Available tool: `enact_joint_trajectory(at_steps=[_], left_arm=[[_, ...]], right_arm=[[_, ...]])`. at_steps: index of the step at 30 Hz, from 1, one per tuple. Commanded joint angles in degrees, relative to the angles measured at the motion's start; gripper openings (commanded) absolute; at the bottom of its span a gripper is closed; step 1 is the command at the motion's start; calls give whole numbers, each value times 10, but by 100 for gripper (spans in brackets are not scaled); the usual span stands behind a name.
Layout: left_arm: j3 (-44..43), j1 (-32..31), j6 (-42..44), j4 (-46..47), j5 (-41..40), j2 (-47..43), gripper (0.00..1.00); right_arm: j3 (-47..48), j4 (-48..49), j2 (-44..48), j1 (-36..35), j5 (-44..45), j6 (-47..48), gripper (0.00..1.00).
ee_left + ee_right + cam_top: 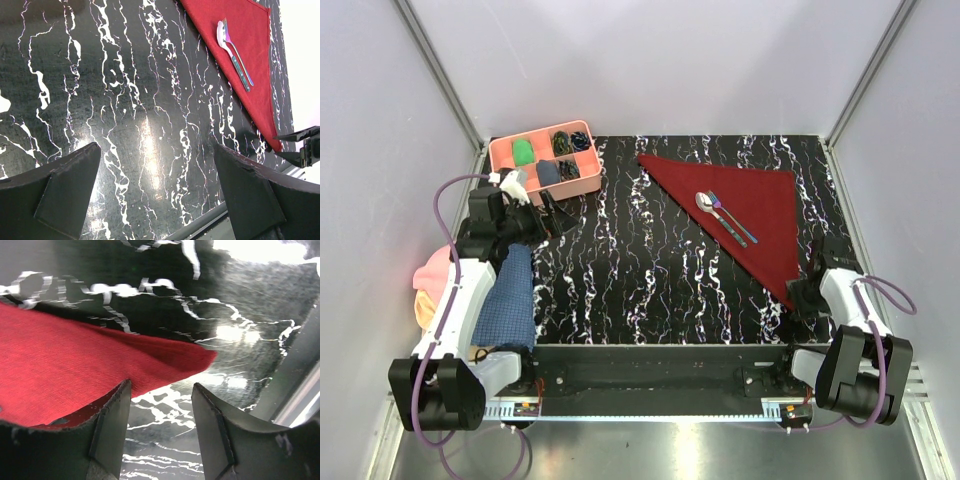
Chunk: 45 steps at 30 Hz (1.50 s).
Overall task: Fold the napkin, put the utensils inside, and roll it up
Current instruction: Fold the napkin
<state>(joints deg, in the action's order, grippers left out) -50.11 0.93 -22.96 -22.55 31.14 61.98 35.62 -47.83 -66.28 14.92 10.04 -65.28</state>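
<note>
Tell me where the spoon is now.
Top view: the spoon lies on the folded red napkin, alongside the fork, at the right side of the table.

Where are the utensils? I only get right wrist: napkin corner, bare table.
Observer: On the napkin. The spoon and fork lie side by side, about mid-triangle.
Operator: Left arm?
Observer: The left gripper is open and empty, over the table by the pink tray, away from the napkin.
</note>
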Motion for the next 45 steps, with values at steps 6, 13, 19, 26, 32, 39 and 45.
enact_joint_trajectory(at_steps=[6,13,19,26,32,39,45], left_arm=[[-2,2,-6,23,18,0,99],[-2,2,-7,23,20,2,99],[-3,2,-6,23,21,4,99],[-3,2,-8,23,22,3,99],[-2,2,-8,25,23,3,99],[-2,2,-7,26,24,6,99],[-3,3,-6,25,24,7,99]], right_arm=[[-21,12,1,4,32,-33,58],[-24,23,-17,6,45,-50,57],[-28,45,-39,6,42,-58,53],[-36,56,-28,6,61,-63,20],[4,63,-8,6,88,-19,0],[80,138,2,5,102,65,0],[172,194,-90,-51,81,120,0]])
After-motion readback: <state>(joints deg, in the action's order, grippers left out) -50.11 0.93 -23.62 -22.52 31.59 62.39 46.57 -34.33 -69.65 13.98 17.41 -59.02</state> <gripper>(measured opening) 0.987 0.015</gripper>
